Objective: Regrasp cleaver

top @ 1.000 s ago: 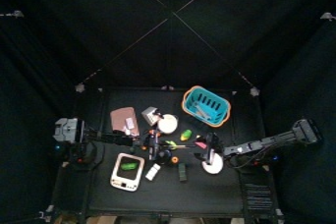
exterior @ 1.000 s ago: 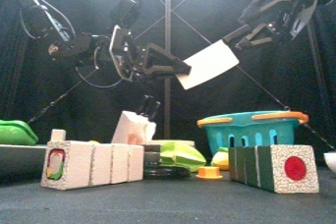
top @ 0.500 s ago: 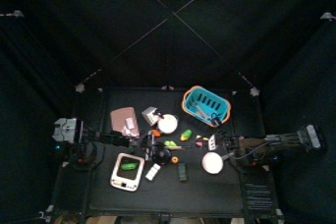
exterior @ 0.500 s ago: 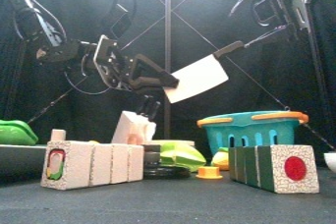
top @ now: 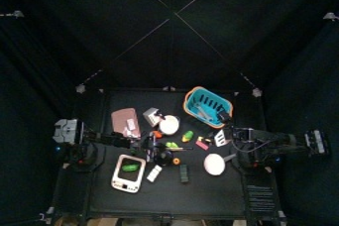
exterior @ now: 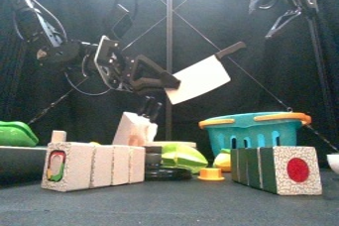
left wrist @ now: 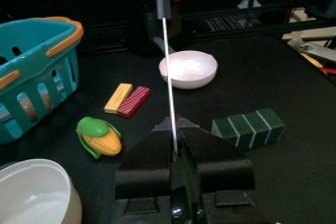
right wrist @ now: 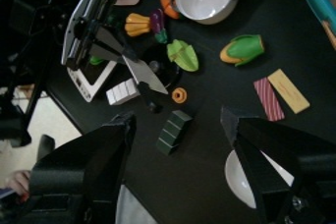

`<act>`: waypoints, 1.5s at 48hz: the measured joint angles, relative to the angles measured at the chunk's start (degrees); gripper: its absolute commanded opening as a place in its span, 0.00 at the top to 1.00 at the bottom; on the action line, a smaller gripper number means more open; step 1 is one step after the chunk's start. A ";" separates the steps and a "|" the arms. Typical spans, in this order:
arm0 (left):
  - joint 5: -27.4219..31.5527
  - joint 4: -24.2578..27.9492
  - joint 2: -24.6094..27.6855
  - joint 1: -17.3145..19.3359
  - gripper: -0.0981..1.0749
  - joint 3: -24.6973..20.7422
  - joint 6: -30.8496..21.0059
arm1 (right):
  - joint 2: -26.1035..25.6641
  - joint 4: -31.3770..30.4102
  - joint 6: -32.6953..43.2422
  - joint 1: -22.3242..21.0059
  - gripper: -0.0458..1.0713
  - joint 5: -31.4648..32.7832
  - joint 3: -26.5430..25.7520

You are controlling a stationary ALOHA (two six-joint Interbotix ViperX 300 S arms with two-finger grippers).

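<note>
Currently: cleaver (exterior: 201, 78) aloft above table middle, blade clamped edgewise in my left gripper (left wrist: 178, 154), handle free, angled up toward right side. Right gripper (right wrist: 178, 135) spread wide, empty, raised well clear. Advice: hold left steady; bring right onto handle squarely, close before left lets go.

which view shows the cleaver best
The front view: the cleaver shows broadside, white blade and dark handle, held up by the left pincer. The left wrist view sees it only edge-on as a thin line, the right wrist view small and slanted, and the top view barely at all.
</note>
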 measured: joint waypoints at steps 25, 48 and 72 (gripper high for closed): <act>0.09 1.32 -0.53 0.00 0.58 0.00 0.00 | 2.11 0.00 -32.52 4.57 0.08 -32.34 15.82; 0.09 1.93 -0.53 -0.26 0.58 0.00 -0.09 | 6.94 -4.39 -32.52 5.27 0.08 -44.82 20.39; 0.09 0.88 -0.53 -0.26 0.58 0.00 -0.18 | 8.53 -4.13 -32.43 5.19 0.09 -44.91 19.25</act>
